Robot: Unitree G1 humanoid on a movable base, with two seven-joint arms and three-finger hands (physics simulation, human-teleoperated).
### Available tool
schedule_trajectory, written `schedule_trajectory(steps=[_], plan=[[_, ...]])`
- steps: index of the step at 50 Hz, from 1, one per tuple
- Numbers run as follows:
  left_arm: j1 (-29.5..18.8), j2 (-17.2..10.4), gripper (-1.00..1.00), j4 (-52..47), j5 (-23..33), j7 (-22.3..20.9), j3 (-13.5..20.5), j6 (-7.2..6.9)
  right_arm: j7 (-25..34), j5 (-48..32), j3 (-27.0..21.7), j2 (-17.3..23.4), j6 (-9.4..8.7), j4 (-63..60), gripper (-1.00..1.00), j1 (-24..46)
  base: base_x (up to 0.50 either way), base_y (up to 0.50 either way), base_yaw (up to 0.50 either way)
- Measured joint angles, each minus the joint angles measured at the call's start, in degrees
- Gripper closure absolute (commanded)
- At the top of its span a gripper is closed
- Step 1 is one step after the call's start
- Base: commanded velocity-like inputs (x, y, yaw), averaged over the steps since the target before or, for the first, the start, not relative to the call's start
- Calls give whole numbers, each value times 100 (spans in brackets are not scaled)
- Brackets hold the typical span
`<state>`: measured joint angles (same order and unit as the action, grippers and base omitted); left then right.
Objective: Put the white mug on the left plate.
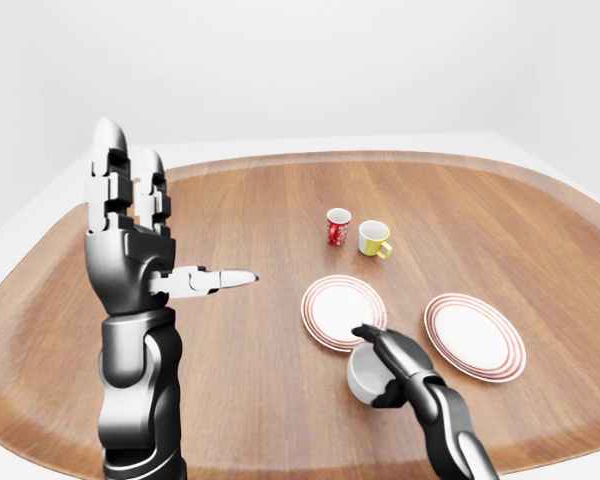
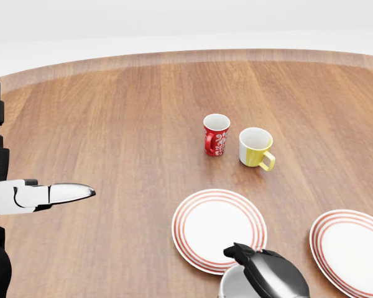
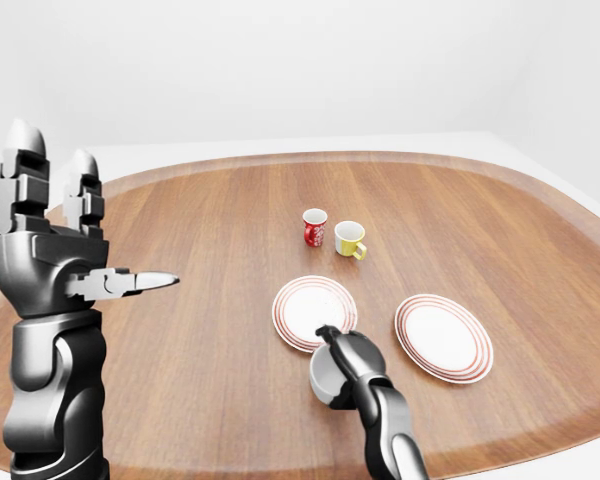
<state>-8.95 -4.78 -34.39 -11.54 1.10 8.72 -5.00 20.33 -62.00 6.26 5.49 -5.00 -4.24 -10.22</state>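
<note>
A wooden table (image 1: 230, 330) holds two red-rimmed plates. The robot's right hand (image 1: 395, 362) is wrapped over the white mug (image 1: 365, 375), which sits at the near edge of the left plate (image 1: 338, 308). The left hand (image 1: 145, 245) is raised, fingers spread, holding nothing. A loose grip could tip the mug against the plate's rim

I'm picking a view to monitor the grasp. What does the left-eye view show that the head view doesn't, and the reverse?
Left-eye only: the whole left hand raised with fingers open, the white mug under the right hand, the entire right plate. Head only: nothing extra, just closer cups. Both: left plate, red cup, yellow cup, table.
</note>
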Motion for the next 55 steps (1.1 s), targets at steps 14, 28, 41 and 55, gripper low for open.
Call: schedule_trajectory(steps=[14,28,41,55], plan=[[11,9,-99,11,13,0,-12,0,12,133,6,14,-1,0,100,-30,0,0,0],[15,11,-99,11,17,-1,-13,0,791,694,69,-88,-1,-1037,100,-160,0,0,0],[-5,1,-99,18,8,1,-1,0,1968,613,193,-190,0,-2421,100,102,0,0,0],[7,6,-99,29,23,-6,-14,0,1967,607,-68,-178,-2,-2139,100,1339,0,0,0]])
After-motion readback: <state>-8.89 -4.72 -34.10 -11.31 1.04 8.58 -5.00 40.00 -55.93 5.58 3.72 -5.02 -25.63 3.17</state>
